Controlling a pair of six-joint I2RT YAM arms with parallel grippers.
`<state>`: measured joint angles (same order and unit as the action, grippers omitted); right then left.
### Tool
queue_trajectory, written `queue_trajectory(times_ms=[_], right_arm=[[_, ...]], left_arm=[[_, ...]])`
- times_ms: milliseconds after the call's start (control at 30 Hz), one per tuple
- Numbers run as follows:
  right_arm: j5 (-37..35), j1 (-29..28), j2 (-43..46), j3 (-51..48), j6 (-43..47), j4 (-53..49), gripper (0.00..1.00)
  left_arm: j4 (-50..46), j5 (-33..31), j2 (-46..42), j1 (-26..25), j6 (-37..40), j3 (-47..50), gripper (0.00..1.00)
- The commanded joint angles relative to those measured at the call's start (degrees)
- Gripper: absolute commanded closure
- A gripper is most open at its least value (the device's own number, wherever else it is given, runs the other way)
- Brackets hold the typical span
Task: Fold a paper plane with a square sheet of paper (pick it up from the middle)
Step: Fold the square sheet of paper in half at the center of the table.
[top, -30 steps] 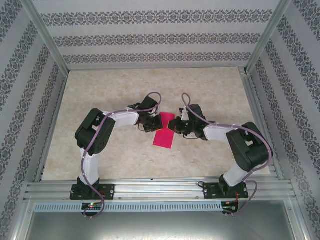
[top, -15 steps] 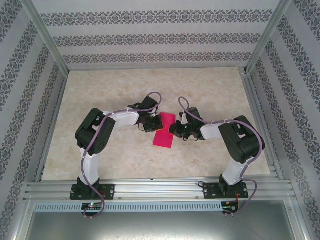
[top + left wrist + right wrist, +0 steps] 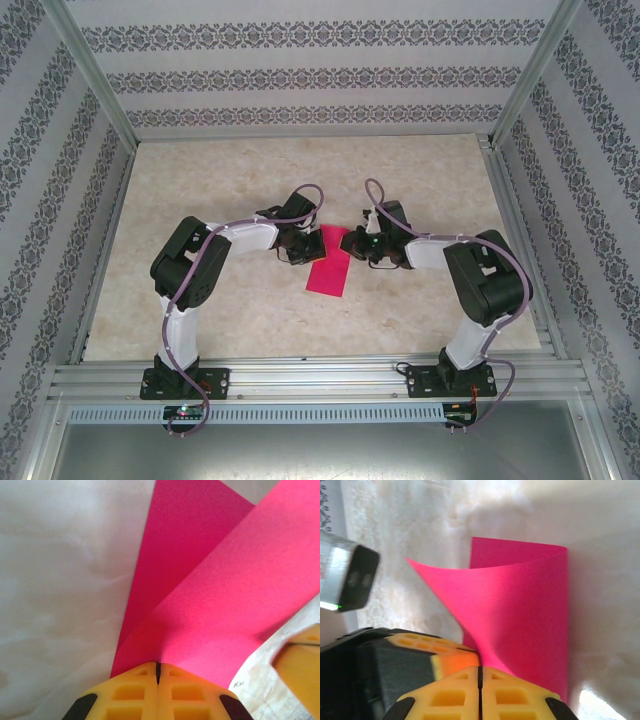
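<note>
Both arms are in on it now, meeting over the middle of the marbled table (image 3: 200, 180), and the square sheet of paper (image 3: 328, 270) lies between them as a long magenta strip running from the far side toward the near edge.

From the left wrist, the left gripper (image 3: 157, 669) has its yellow fingers pressed fully together with the paper's edge pinched in the seam. Two pink layers fan away from the pinch, one flat on the table and one lifted above it.

Over to the right wrist: the right gripper (image 3: 480, 670) is shut just as tight but holds no paper, its fingertips just beside the sheet, and the top layer curls up and over in a soft arch rather than lying flat.

So where does that leave the job? By my reading, this is the first half-fold, brought over but not yet pressed into a sharp crease. The layers gape and the bend looks rounded. No nose corners are turned in, there are no wing folds, and nothing here looks like a dart. Nearly all the folding lies ahead.
</note>
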<state>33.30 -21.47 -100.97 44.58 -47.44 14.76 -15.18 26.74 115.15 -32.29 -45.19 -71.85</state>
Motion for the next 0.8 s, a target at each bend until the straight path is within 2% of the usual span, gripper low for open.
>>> queue_trajectory(times_ms=[0,200,500,767], right_arm=[[-1.3,0.2,-3.0,1.2,2.7,-2.4,0.93],[-2.3,0.3,-4.9,1.0,3.0,-3.1,0.93],[0.4,1.9,1.5,6.9,6.2,-9.5,0.90],[1.3,3.1,-3.6,9.1,7.2,-8.9,0.94]], left_arm=[[-6.4,-3.0,3.1,-0.8,1.5,0.4,1.00],[-6.7,-3.1,3.1,-0.8,1.6,0.4,1.00],[-7.4,-3.6,3.0,-0.8,2.1,0.0,1.00],[-7.4,-3.3,3.1,-0.8,2.1,0.0,1.00]])
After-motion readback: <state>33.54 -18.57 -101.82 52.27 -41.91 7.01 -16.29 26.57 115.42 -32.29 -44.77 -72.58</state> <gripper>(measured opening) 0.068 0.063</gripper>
